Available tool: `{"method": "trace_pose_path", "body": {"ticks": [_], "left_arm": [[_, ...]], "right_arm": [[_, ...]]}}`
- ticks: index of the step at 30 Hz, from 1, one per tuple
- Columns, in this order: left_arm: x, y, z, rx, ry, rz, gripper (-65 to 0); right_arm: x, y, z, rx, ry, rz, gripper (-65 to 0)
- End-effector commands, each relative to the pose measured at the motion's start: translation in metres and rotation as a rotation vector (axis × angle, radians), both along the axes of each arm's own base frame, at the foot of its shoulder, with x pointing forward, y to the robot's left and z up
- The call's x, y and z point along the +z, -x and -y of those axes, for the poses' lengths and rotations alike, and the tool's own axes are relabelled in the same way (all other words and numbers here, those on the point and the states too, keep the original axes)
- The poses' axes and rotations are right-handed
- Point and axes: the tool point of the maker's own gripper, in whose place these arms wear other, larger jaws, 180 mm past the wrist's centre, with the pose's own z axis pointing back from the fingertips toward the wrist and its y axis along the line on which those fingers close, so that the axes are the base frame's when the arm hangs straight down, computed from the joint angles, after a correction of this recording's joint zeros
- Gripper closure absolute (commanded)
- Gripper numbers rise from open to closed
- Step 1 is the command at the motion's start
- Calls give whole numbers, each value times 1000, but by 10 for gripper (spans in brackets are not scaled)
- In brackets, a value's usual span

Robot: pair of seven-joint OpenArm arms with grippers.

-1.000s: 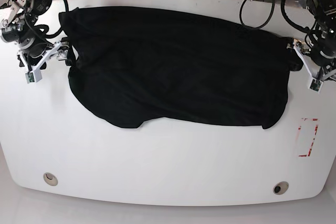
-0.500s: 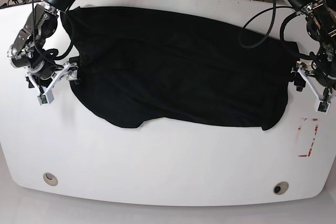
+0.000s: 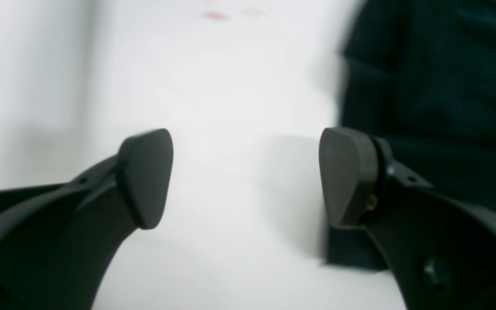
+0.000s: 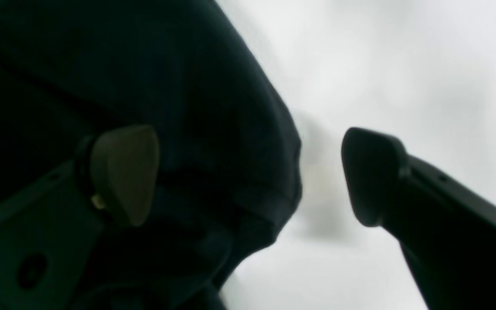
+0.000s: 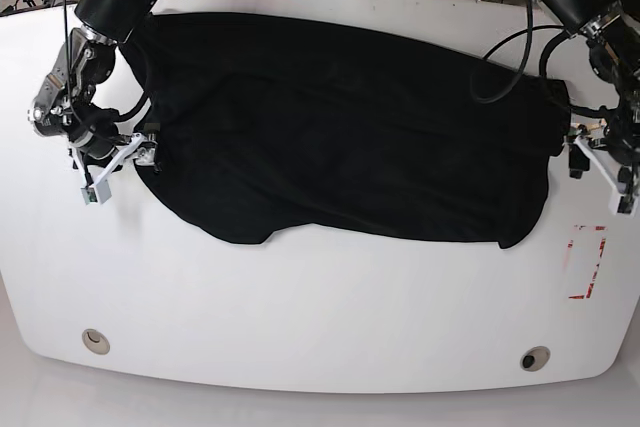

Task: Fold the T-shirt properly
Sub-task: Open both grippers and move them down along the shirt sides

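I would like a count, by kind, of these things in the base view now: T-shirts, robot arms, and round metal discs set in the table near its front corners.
T-shirt: 1
Robot arms: 2
Round discs: 2
Total: 5

Black cloth (image 3: 459,94) lies along the right side of the white surface (image 3: 239,107), its layered edge facing the bare middle. The left end effector (image 3: 246,178) is open, one fingertip above the surface, the other overlapping the cloth's edge in view. Faint red marks (image 3: 215,16) appear near the top.
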Motion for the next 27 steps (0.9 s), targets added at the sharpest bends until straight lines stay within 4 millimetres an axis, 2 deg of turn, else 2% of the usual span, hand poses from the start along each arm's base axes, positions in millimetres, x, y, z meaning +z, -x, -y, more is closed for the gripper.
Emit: {"method": "trace_pose_path", "body": {"ticks": [1,4,10,16,18,21,23,27], "left_arm": [[17,-19,-1,-19,12,75,-486],[10,-20,-1,-16,33,59,-485],[8,-32,8,-40,55,60,-485],[1,-44,33,-118,62,41,-485],[-5,-50,51,-155,88,52,-485],[-13,-56,71,-193,121,55,-485],[-18,-61,83,-224,141,56,-485],[-25,-76,99,-214,191,74,-485]], "right_arm": [[19,-18,12,-14,6,71,-650],[13,-22,5,14,1,66,-650],[4,-27,-6,49,-16,70,-650],[-10,-24,-10,38,-53,51,-647],[-13,-24,-10,33,-60,51,-636],[-13,-24,-11,31,-63,54,-564],[-13,-24,-12,33,-65,53,-472],[-15,-24,-17,34,-75,54,-333]]}}
